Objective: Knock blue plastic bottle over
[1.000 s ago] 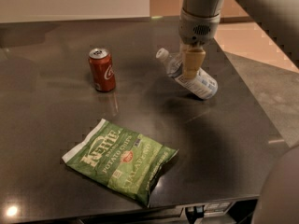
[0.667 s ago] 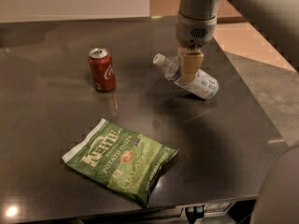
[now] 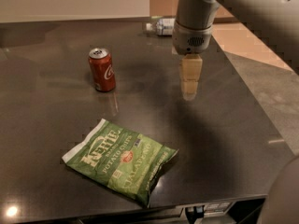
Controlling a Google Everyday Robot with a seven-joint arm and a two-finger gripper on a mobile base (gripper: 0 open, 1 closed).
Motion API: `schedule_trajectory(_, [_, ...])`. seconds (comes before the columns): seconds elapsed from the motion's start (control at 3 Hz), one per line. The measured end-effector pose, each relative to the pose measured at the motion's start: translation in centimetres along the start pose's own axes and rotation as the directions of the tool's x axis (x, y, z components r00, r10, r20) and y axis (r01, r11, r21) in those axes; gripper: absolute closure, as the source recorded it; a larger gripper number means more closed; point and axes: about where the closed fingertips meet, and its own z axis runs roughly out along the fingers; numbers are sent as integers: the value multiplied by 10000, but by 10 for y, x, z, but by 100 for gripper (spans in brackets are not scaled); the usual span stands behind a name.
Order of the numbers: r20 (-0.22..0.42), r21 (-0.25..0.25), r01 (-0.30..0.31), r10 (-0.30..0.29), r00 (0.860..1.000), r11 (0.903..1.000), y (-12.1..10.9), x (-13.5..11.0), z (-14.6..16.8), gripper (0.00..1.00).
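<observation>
— Well, what has been changed here?

— The blue plastic bottle (image 3: 161,27) has been moved. A moment ago it was seen right under the gripper (image 3: 191,73), lying slanted near the middle of the table (image 3: 224,139). Now it is found at the far edge of the table, down on its side, with its white cap pointed toward the side where the can stands.

— So is the job done?

— It can be judged as done. The bottle is not standing up, so no more pushing seems to be needed.

— Where is the gripper now?

— It is hung some way above the dark table top, and its shine is seen in the table right below it. Nothing is seen held in it. Whether it is open or closed cannot be told.

— And where is the bottle from there?

— Well apart. The bottle is laid farther back than the gripper, and part of it is hidden by the round grey wrist. The two are not touching.

— Were the other things bumped?

— No. The red soda can (image 3: 102,70) is left upright where it was, and the green chip bag (image 3: 120,159) is left flat near the front edge.

— Could anything go wrong?

— Maybe. The bottle is very close to the far edge, so it could be rolled off if it were touched again.
</observation>
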Motion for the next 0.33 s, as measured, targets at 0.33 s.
schedule_trajectory(0.33, [0,1,0,0,10000,10000,0,0,0,0])
